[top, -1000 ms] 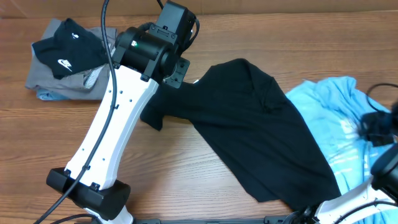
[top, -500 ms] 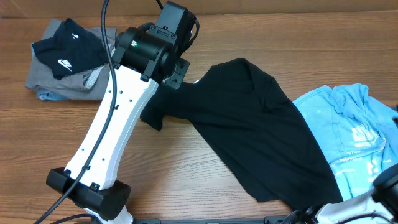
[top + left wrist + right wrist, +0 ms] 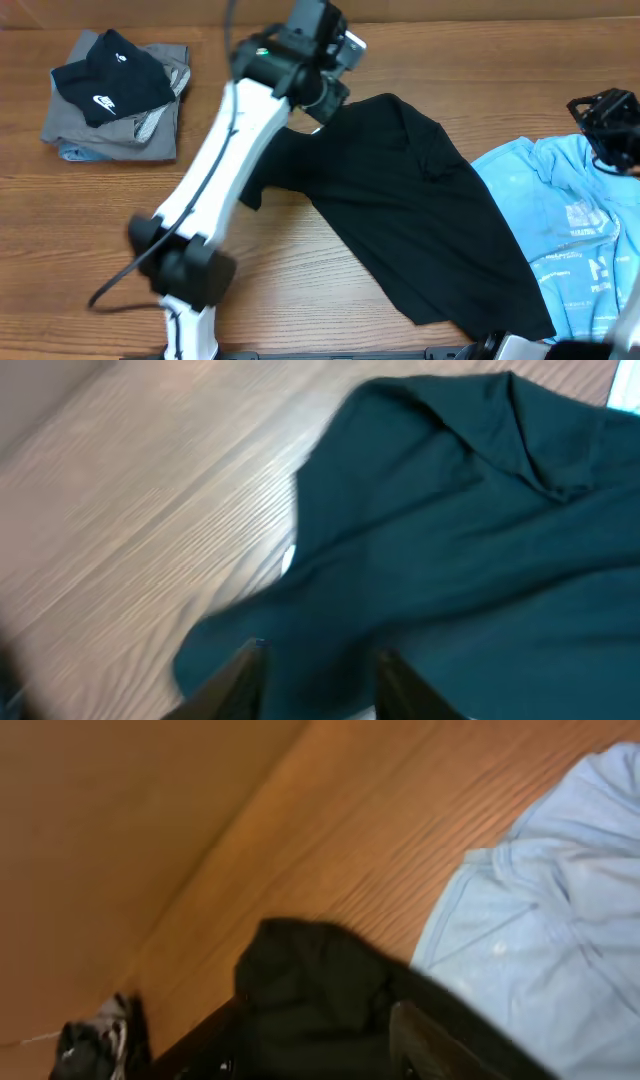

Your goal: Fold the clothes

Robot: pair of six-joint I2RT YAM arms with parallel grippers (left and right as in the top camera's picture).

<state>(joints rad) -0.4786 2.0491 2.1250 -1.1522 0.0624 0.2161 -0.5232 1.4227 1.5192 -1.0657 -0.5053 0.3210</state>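
Note:
The black T-shirt [image 3: 420, 210] lies spread and slanted across the middle of the table, one sleeve toward the left. My left gripper [image 3: 322, 100] hovers over its neck end at the back. In the left wrist view the left gripper [image 3: 320, 655] is open above the dark cloth [image 3: 450, 530], with a bit of white label [image 3: 288, 560] at the edge and nothing pinched. At the far right my right gripper [image 3: 603, 112] hangs raised; in its own view it [image 3: 320, 1020] is open and empty, looking across at the T-shirt [image 3: 310, 980].
A light blue shirt [image 3: 570, 220] lies at the right, touching the black T-shirt's edge. A pile of folded clothes [image 3: 150, 125] sits at the back left, topped by a black garment with a white swoosh [image 3: 110, 80]. The left arm [image 3: 220, 190] crosses the table's left half.
The left arm has swung right and its gripper has come down over the neck end. The right gripper has opened and come up at the right edge; the blue shirt lies flatter.

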